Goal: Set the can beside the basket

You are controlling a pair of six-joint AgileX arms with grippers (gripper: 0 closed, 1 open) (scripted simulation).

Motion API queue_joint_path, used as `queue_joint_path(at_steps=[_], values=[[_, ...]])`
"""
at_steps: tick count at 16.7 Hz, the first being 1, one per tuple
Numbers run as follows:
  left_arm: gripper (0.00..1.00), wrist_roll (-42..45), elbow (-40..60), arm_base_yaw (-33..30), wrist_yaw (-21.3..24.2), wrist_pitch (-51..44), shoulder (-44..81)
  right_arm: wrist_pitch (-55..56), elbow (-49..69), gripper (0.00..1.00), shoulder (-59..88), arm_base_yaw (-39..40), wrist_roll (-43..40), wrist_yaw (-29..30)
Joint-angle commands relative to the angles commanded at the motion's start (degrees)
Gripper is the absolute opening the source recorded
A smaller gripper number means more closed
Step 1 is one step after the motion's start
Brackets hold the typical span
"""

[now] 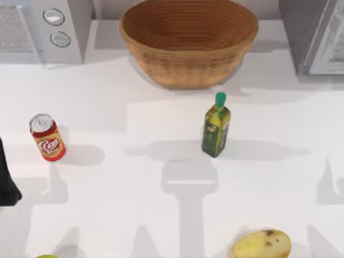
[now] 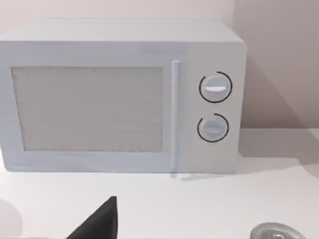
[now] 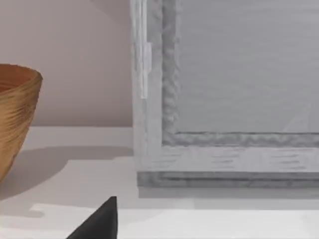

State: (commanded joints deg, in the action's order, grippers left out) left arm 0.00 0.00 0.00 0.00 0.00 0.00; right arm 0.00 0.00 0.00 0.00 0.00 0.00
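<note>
Can (image 1: 47, 137) stands upright at the table's (image 1: 134, 215) nine o'clock side, well apart from the basket (image 1: 188, 40) at twelve. My left gripper (image 1: 8, 180) sits at the left edge, near the can at about its seven o'clock; whether it is gaping or closed I cannot tell, with one dark fingertip (image 2: 99, 221) visible. A green-capped bottle (image 1: 216, 129) stands near centre.

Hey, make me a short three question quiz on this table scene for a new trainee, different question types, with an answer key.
1. True or false: the can stands inside the basket.
2. Which stands nearer the basket? A) the can B) the green-capped bottle C) the potato
3. Fill in: the can stands on the table's ____ side, near the left arm.

Key: 1 false, it stands upright on the table, apart from the basket; 2 B; 3 left.
</note>
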Motion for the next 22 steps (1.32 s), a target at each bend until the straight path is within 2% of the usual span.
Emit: queue_joint_path(at_steps=[4,8,12,22], values=[[1.00,0.9,1.7,-0.2,0.0,-1.6,1.8,0.0,0.0,1.00,0.0,0.0,0.0,0.0],[1.00,5.6,11.7,-1.3,0.0,-9.9,12.6,0.0,0.0,1.00,0.0,0.0,0.0,0.0],[1.00,12.5,27.8,-2.8,0.0,-22.5,32.1,0.0,0.0,1.00,0.0,0.0,0.0,0.0],[1.00,30.1,73.1,-6.7,-0.1,-55.5,90.5,0.0,0.0,1.00,0.0,0.0,0.0,0.0]])
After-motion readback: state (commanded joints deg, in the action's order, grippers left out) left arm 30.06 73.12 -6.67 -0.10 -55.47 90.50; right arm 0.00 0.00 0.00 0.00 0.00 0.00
